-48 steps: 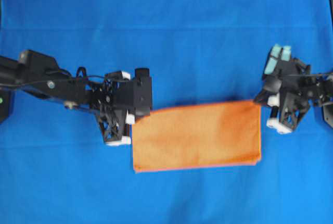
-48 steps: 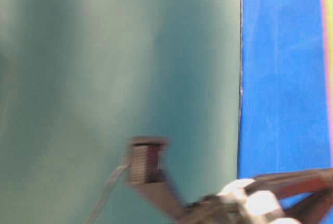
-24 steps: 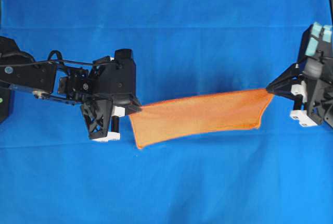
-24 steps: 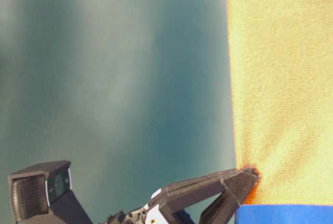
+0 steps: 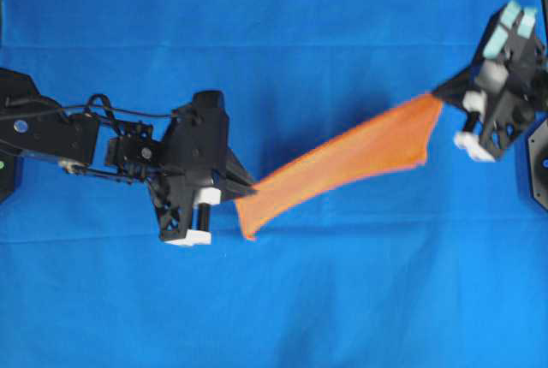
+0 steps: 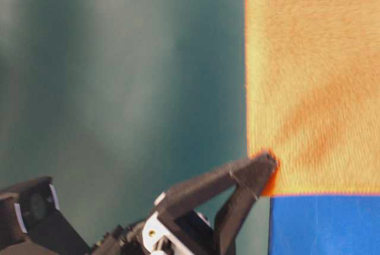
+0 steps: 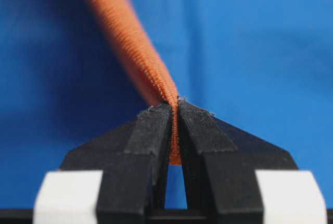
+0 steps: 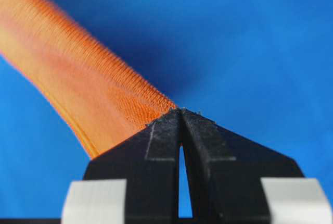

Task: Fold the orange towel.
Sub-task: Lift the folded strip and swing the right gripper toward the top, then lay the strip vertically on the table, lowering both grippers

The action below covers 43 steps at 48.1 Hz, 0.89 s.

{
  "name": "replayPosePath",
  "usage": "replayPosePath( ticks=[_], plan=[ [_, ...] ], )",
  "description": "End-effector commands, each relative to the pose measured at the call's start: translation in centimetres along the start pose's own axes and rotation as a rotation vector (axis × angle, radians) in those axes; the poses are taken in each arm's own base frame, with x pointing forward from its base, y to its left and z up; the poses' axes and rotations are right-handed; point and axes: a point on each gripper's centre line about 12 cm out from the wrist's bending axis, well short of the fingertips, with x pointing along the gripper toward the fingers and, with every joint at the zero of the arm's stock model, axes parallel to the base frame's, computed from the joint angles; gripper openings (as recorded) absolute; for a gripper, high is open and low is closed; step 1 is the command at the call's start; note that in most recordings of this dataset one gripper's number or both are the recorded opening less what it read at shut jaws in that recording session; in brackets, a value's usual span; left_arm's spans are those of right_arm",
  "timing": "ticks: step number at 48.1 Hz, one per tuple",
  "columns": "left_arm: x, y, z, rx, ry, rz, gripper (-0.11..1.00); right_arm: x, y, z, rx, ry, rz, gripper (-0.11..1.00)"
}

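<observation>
Overhead, the orange towel (image 5: 342,167) hangs taut above the blue table (image 5: 274,8), stretched between the left tool (image 5: 242,190) and right tool (image 5: 441,94), each clamped on a corner. At table level it drapes soft and light. Both wrist views show thin hems pinched; corners look the best hold.

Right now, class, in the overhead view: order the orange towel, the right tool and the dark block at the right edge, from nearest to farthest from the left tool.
1. The orange towel: pinched in the left tool, stretching rightward.
2. The right tool: upper right, gripping the towel's far end.
3. The dark block: right edge, farthest.
</observation>
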Motion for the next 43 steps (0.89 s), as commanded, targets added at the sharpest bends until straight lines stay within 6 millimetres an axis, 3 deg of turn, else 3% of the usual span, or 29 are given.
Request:
replayPosePath(
  ticks=[1, 18, 30, 43],
  plan=[
    [0.3, -1.4, 1.9, 0.057, -0.06, -0.027, 0.03, 0.3, -1.3, 1.9, 0.011, -0.055, -0.04, 0.01],
    [3.8, -4.1, 6.6, 0.278, -0.13, -0.058, 0.03, 4.2, -4.0, 7.5, 0.001, -0.162, -0.086, 0.01],
    [4.8, -4.5, 7.8, 0.308, -0.151, -0.059, 0.03, 7.1, -4.3, 11.7, -0.027, -0.187, -0.098, 0.01],
    [5.7, -4.6, 8.5, 0.329, -0.177, -0.056, 0.03, 7.4, -4.6, 12.4, -0.027, -0.193, -0.107, 0.01]
  ],
)
